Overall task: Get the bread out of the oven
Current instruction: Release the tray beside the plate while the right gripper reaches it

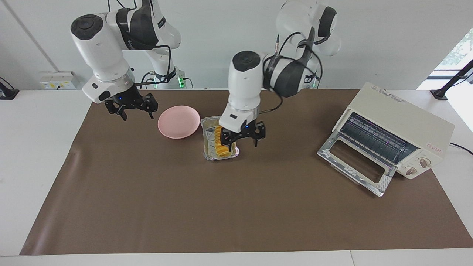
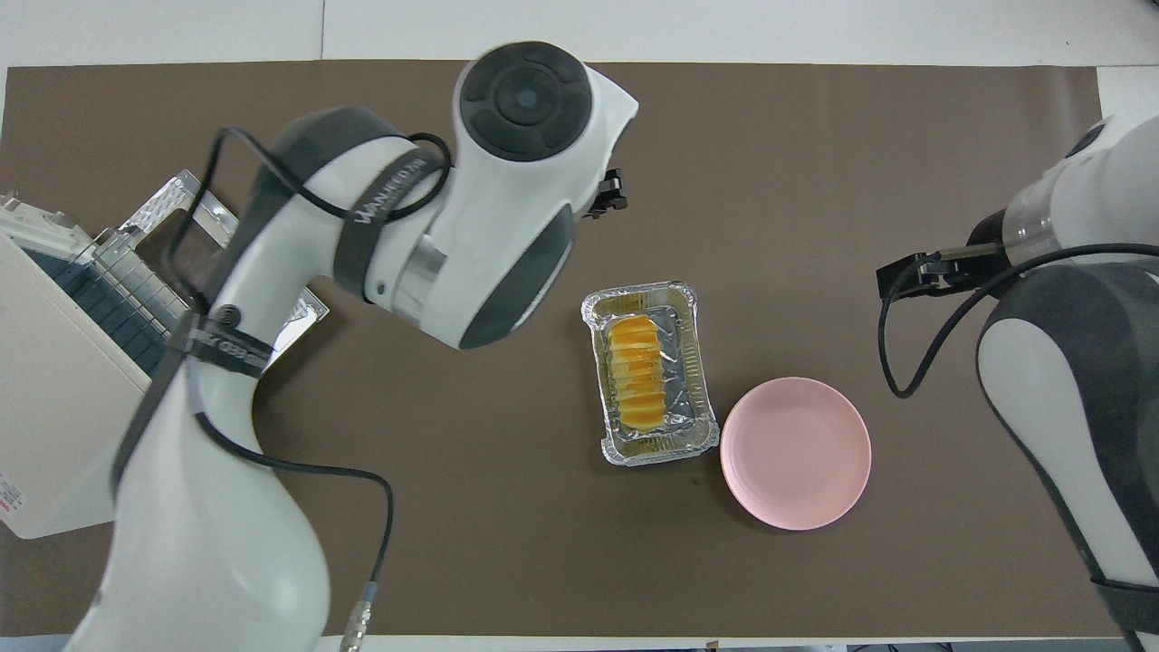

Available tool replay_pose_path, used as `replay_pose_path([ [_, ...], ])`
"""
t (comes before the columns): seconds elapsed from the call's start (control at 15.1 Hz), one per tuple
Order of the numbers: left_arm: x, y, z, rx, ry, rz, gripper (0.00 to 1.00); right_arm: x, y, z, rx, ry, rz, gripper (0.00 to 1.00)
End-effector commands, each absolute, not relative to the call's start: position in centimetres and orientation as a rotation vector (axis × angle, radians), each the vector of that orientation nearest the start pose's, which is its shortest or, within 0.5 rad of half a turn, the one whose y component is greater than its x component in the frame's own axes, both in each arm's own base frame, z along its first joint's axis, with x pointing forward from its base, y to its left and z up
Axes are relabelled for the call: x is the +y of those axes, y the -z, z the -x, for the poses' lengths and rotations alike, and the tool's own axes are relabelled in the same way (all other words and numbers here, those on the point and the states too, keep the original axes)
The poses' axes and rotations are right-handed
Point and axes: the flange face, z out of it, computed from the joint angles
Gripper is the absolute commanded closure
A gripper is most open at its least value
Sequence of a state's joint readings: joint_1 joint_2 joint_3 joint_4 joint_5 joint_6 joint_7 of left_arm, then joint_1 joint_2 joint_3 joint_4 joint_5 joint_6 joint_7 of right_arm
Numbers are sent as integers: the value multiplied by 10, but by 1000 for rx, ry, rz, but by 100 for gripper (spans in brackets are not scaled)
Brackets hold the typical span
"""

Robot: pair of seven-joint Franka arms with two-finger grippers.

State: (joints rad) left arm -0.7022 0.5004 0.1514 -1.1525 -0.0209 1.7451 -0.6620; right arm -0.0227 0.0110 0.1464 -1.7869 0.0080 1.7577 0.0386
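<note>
Crinkled shiny foil tray (image 2: 686, 312); matt brown table cover (image 2: 815, 136).

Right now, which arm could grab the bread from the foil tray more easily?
Probably the left: the left gripper hangs open right by the foil tray holding the bread. The right gripper, also open, is starting to move in, with the pink plate between it and the tray.

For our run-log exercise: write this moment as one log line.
bread: in foil tray, out of oven | left gripper: open, empty, raised beside tray | right gripper: open, moving toward tray | oven door: open
</note>
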Motion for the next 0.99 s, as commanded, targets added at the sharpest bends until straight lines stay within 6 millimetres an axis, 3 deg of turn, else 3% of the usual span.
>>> replay_pose_path([
  [0.0,-297,-547,-602,-47,42,3137,0,123,-498,-566,-293,-56,3118,0],
  [0.07,-258,-562,-608,19,18,3134,0,141,-480,-570,-323,-64,3112,0],
  [0.26,-168,-595,-609,201,-47,3127,0,194,-437,-570,-306,-38,3104,0],
  [0.4,-136,-614,-597,266,-72,3121,0,212,-412,-560,-319,-43,3103,0],
  [0.46,-109,-623,-591,228,-65,3131,0,219,-399,-553,-325,-58,3103,0],
  [0.66,-44,-614,-579,67,-117,3149,0,242,-365,-532,-243,-71,3113,0],
  [0.73,-31,-607,-575,46,-142,3157,0,245,-343,-519,-197,-97,3122,0],
  [0.86,-25,-616,-562,56,-139,3166,0,241,-330,-511,-197,-122,3126,0],
  [0.93,-31,-620,-555,116,-141,3164,0,237,-324,-510,-187,-102,3123,0],
])
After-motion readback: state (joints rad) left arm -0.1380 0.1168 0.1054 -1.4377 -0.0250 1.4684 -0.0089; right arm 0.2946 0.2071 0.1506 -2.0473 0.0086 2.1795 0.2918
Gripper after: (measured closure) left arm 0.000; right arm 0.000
